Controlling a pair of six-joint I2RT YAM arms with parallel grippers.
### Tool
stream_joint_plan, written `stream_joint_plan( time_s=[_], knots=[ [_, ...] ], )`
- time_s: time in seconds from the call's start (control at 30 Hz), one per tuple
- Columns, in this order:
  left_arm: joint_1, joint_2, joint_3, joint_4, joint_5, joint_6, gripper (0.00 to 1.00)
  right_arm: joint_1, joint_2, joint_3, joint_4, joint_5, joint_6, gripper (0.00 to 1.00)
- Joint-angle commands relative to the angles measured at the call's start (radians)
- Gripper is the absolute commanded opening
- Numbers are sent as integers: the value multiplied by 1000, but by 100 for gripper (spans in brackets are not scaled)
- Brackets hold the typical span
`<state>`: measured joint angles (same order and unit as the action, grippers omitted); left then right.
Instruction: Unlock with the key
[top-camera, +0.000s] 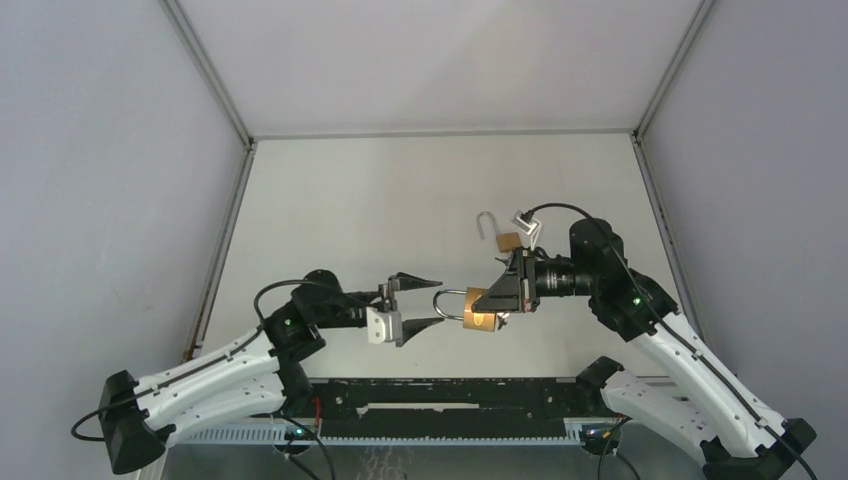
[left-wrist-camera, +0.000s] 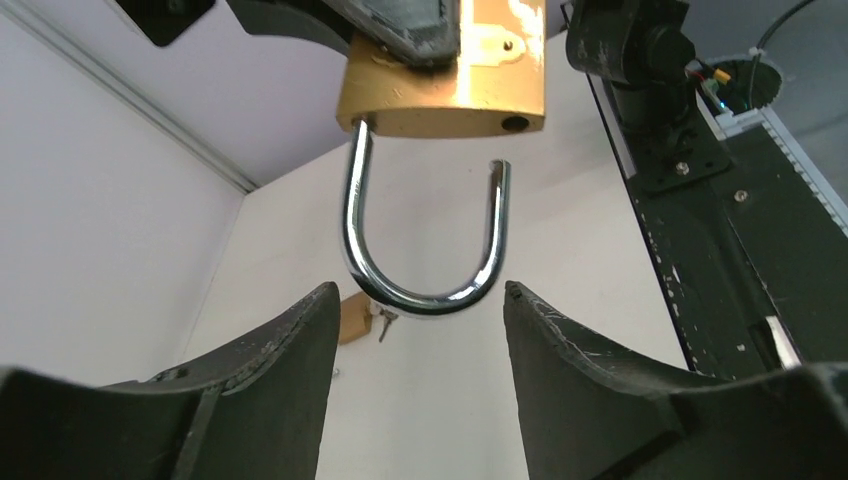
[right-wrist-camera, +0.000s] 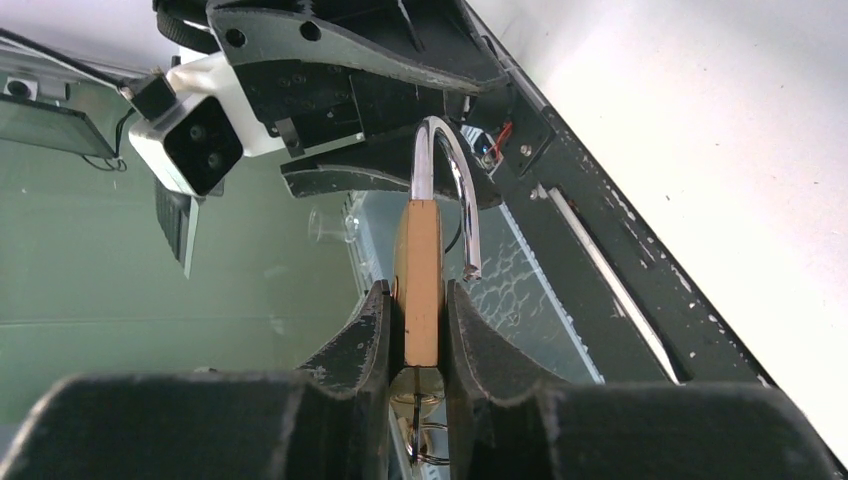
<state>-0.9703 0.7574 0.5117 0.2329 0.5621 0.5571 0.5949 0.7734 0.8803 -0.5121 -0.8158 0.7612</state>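
Unlocked padlock (left-wrist-camera: 445, 85) held above the bench (top-camera: 400, 200)
Right claw (right-wrist-camera: 418, 305) clenched on its brass body; the open shackle (left-wrist-camera: 356, 210) sits between the released left claw (left-wrist-camera: 420, 290) tips.

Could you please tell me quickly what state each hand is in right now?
Left hand: open, its fingers either side of the shackle, not gripping it.
Right hand: closed on the brass padlock.

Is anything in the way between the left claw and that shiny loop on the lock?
Nothing visible. The left gripper is open, one finger on each side of the shackle with clear gaps, while the right gripper clamps the padlock by its brass body.
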Motion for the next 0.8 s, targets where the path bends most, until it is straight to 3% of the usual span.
stream_joint_plan(
  time_s=[0.0, 0.17, 0.33, 0.67, 0.77],
  knots=[
    [-2, 11, 25, 148, 33, -76, 64, -4, -9, 68, 104, -59, -34, 0],
    [-1, 49, 58, 154, 76, -122, 59, -4, -1, 68, 68, -53, -103, 0],
    [-1, 89, 83, 119, 81, -114, 44, 3, 2, 68, 96, -91, -102, 0],
    [-1, 127, 105, 118, 8, 20, 15, 34, 25, 68, 70, -63, -13, 0],
    [-1, 138, 106, 118, -64, 87, 14, 40, 38, 68, 72, -51, 48, 0]
  ],
)
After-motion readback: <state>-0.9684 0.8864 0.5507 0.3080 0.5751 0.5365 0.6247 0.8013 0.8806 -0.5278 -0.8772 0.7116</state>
